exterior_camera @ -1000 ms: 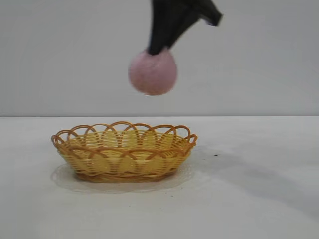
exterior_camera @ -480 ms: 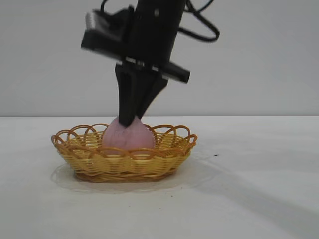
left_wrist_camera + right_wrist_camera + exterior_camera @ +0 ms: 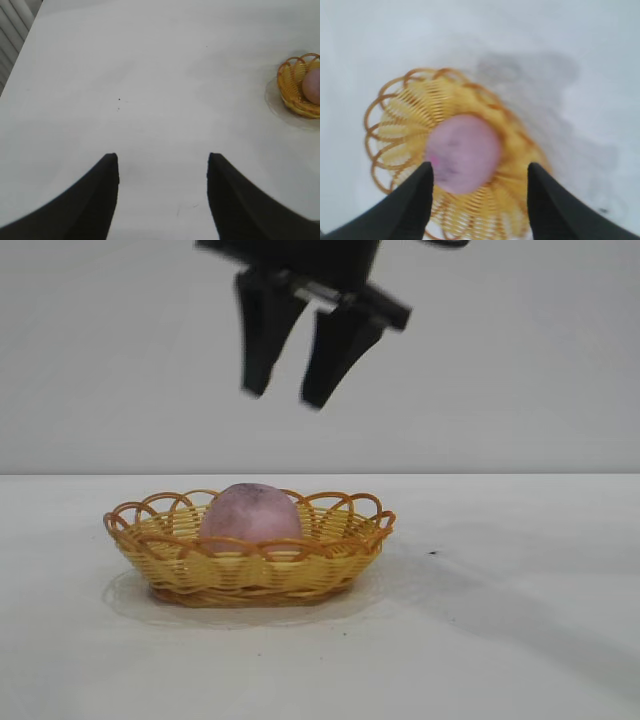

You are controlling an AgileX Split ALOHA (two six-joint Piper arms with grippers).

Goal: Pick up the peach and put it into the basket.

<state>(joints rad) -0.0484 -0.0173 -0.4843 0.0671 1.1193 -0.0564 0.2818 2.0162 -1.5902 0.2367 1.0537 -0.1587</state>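
The dusty pink peach (image 3: 250, 513) lies inside the yellow wicker basket (image 3: 330, 555) on the white table, a little left of its middle. My right gripper (image 3: 283, 400) hangs open and empty well above the basket, clear of the peach. In the right wrist view the peach (image 3: 462, 152) sits in the basket (image 3: 405, 117) below the spread gripper (image 3: 480, 170). My left gripper (image 3: 162, 160) is open and empty over bare table, far from the basket (image 3: 292, 82), where the peach (image 3: 313, 86) shows at the picture's edge.
The white table (image 3: 520, 640) stretches around the basket. A small dark speck (image 3: 432, 552) lies to the right of the basket. A plain grey wall stands behind.
My right gripper lowered the peach into the basket, let go of it, opened, and rose above the basket. The peach now rests in the basket.
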